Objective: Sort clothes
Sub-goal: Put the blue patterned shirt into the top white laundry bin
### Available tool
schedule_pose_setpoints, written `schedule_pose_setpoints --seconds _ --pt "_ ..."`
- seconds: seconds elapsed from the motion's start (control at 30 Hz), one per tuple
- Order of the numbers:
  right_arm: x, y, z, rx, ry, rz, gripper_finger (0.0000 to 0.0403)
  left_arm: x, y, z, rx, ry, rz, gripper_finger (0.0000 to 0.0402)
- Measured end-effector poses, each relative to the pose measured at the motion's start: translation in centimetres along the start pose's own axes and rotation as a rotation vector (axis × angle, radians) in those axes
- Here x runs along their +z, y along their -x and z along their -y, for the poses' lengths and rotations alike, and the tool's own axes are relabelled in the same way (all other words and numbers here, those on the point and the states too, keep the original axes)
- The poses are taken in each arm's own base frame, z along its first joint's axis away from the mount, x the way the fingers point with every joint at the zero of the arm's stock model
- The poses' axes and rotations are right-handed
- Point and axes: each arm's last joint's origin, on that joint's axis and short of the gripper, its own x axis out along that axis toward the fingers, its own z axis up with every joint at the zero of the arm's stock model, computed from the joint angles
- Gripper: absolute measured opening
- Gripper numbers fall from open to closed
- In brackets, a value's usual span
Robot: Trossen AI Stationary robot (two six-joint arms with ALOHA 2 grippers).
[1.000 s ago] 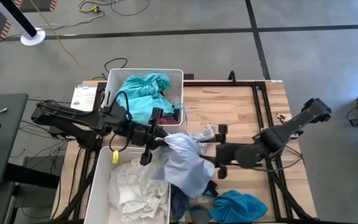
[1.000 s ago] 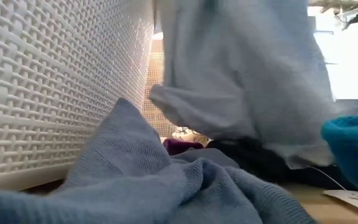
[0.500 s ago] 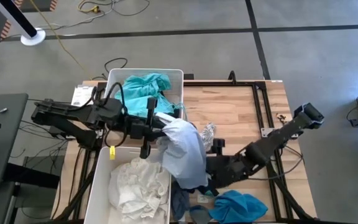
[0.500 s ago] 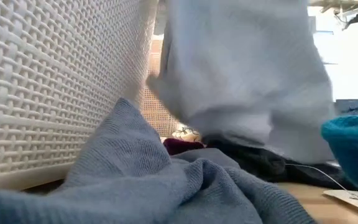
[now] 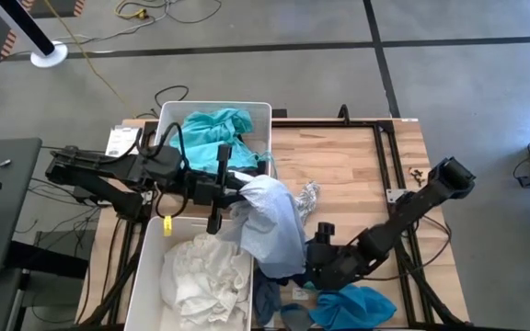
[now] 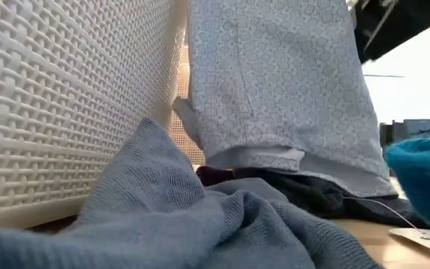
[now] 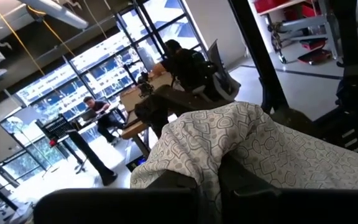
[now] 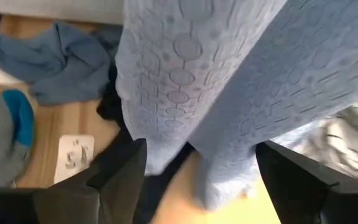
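The left pincer (image 5: 231, 190) is clenching a pale patterned shirt (image 5: 272, 225), dangling it over the pile. The right pincer (image 5: 313, 260) is sitting released, low beside the shirt's hem.

Woven plastic bin (image 6: 66, 104), patterned cloth garment (image 6: 275, 90), wood table (image 5: 339, 156).

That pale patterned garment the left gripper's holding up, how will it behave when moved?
Probably very floppy: the pale patterned garment hangs in loose folds from the left gripper. Likely light, since one pinch carries it. Its hem drapes onto the dark clothes below, so it may drag them. The right gripper is open beneath.
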Motion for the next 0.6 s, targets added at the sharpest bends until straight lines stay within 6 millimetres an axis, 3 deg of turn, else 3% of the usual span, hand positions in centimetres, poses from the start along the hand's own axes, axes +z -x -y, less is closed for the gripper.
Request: schedule_pose_setpoints --seconds 0.33,0.47,0.6 --pt "-2.4 -2.4 -0.1 0.108 -0.094 0.121 0.0317 -0.3 0.0 0.2 -0.019 0.023 -0.032 0.0001" --pt "-2.8 -3.4 0.6 0.024 -0.130 0.152 0.0317 -0.4 0.0 0.2 -0.022 0.028 -0.037 0.0001" --pt "-2.9 -5.8 1.3 -0.039 -0.150 0.133 0.0317 -0.4 0.0 0.2 -0.024 0.036 -0.038 0.0001"
